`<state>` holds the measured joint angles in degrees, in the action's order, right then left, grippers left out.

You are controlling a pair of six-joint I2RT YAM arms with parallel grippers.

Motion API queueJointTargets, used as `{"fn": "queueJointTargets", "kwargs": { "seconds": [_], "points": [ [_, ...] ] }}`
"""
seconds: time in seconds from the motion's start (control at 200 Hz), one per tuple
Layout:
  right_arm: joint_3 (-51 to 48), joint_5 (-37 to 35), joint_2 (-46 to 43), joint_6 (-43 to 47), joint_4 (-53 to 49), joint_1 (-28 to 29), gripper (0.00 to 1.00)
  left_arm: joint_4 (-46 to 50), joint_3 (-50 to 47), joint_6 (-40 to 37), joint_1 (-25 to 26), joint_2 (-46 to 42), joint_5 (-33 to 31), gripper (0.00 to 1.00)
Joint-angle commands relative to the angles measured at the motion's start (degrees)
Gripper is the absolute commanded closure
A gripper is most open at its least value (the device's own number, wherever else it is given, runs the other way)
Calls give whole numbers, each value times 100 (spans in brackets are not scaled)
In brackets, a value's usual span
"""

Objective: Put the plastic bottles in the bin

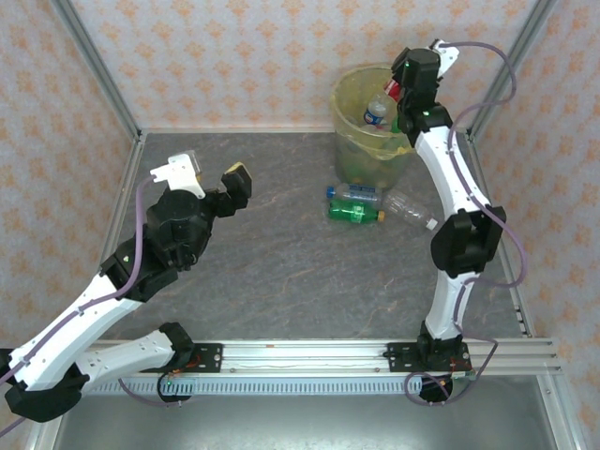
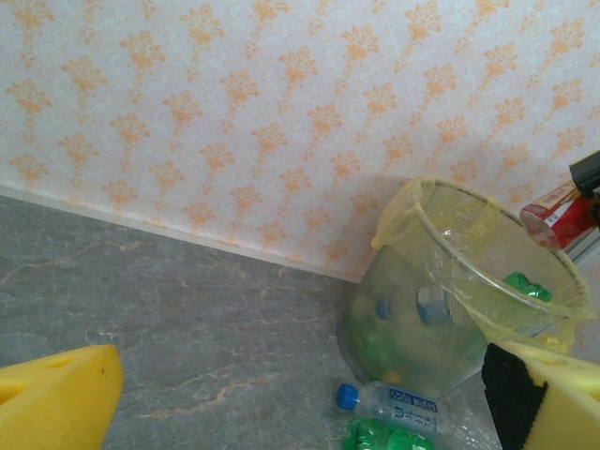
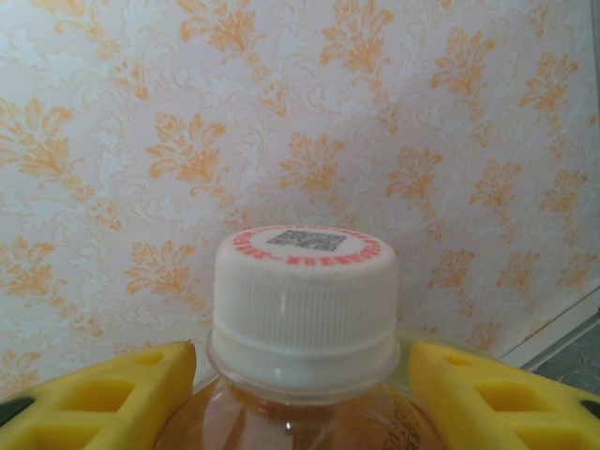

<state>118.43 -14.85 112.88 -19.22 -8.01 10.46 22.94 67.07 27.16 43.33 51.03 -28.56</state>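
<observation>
The yellow-lined bin (image 1: 349, 141) stands at the back of the table, with several bottles inside, one blue-labelled (image 1: 377, 113). My right gripper (image 1: 397, 94) hovers over the bin's right rim, shut on a white-capped bottle (image 3: 302, 300) with a red label (image 2: 555, 214); its yellow pads (image 3: 103, 398) press both sides below the cap. Three bottles lie in front of the bin: a clear one with a blue cap (image 1: 354, 194), a green one (image 1: 356, 213) and a crushed clear one (image 1: 410, 209). My left gripper (image 1: 211, 178) is open and empty over the left table, well apart from them.
Wallpapered walls and metal frame posts (image 1: 98, 70) close in the grey table (image 1: 281, 272). A metal rail (image 1: 309, 354) runs along the near edge. In the left wrist view the bin (image 2: 469, 234) and the blue-capped bottle (image 2: 398, 405) sit ahead to the right.
</observation>
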Motion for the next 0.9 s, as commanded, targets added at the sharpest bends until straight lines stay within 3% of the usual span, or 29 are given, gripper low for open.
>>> {"fn": "queueJointTargets", "kwargs": {
  "seconds": [0.0,0.16,0.22,0.25,0.355,0.891],
  "points": [
    [532,-139,266,73,-126,13,49,167,12,104,-42,-110,16,1],
    [1346,-179,832,223,-508,69,48,192,26,89,-43,-119,28,1],
    [1638,-131,994,339,-700,102,43,196,28,88,-42,-115,47,1],
    [1784,-96,1051,403,-783,121,38,198,34,87,-37,-110,60,1],
    [1895,5,1043,564,-885,171,0,194,2,84,-39,-111,112,1],
    [1195,156,117,527,-1155,306,0,20,-229,71,-37,-43,362,1]
  ]
}}
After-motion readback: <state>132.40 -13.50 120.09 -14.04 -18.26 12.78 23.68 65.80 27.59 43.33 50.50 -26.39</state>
